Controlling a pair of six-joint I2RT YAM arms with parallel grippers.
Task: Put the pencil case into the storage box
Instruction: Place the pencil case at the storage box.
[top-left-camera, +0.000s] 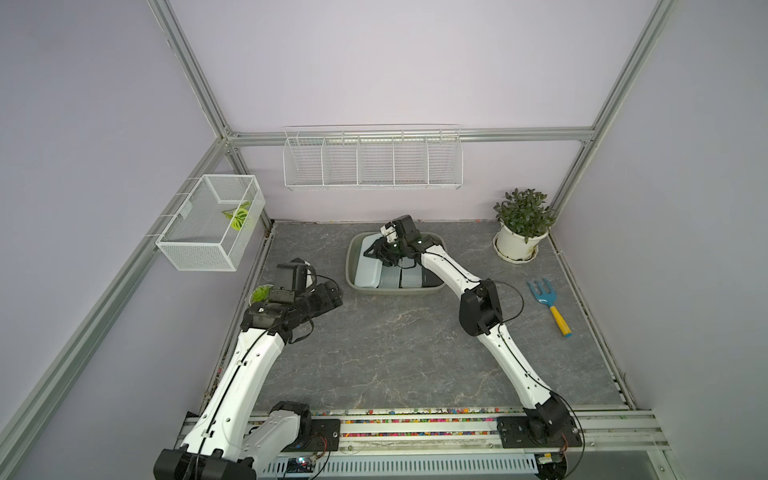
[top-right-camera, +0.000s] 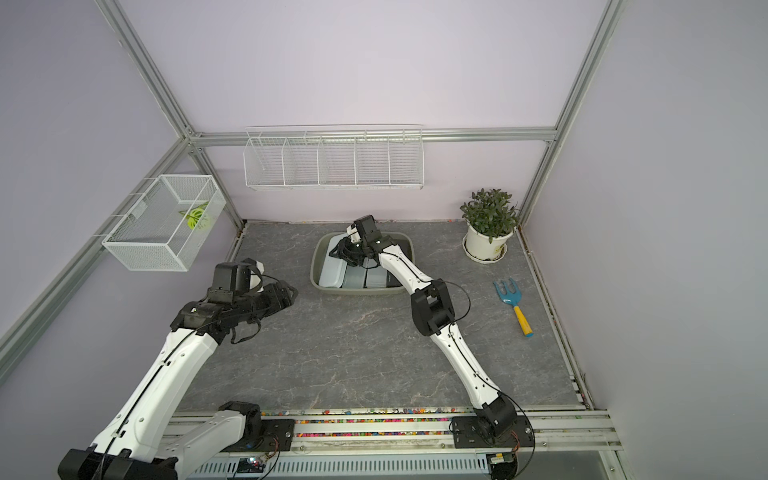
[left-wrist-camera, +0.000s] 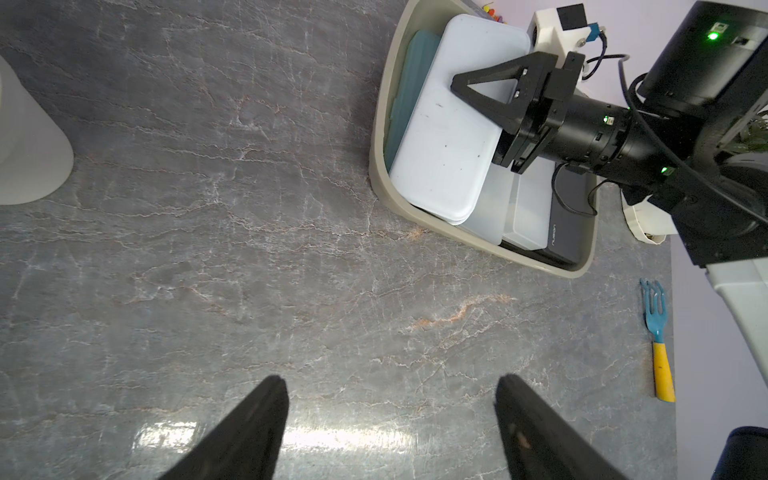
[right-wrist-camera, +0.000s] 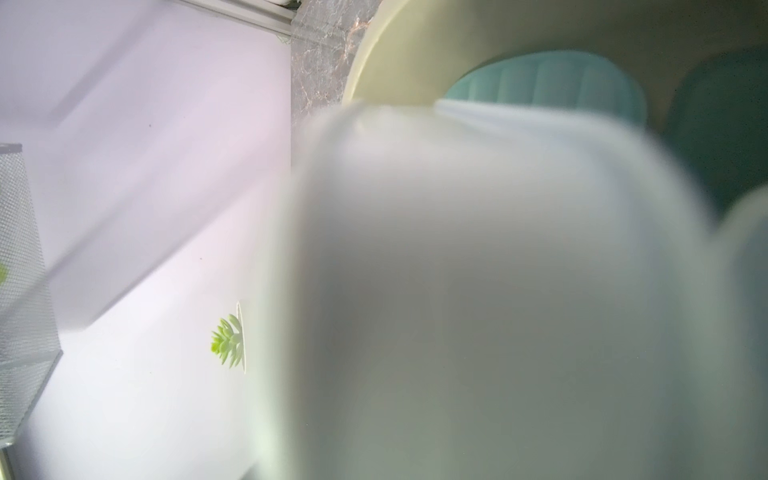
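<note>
The storage box (top-left-camera: 395, 291) (top-right-camera: 357, 291) is an olive-grey tub at the back middle of the table, and several pencil cases lie in it. The white pencil case (left-wrist-camera: 440, 145) (top-left-camera: 368, 272) lies tilted on top of the others at the box's left side. My right gripper (top-left-camera: 376, 249) (top-right-camera: 343, 249) reaches into the box. One finger (left-wrist-camera: 490, 89) lies over the case's top face, and the other is hidden below it. The right wrist view is filled by the blurred case (right-wrist-camera: 498, 291), so contact cannot be judged. My left gripper (left-wrist-camera: 390, 380) (top-left-camera: 332, 299) hangs open over bare table, left of the box.
A potted plant (top-left-camera: 521, 237) stands at the back right, with a blue garden fork (top-left-camera: 548, 305) lying in front of it. A white mesh basket (top-left-camera: 212, 228) and a wire rack (top-left-camera: 372, 160) hang on the walls. A small white pot (left-wrist-camera: 29, 137) sits beside the left arm.
</note>
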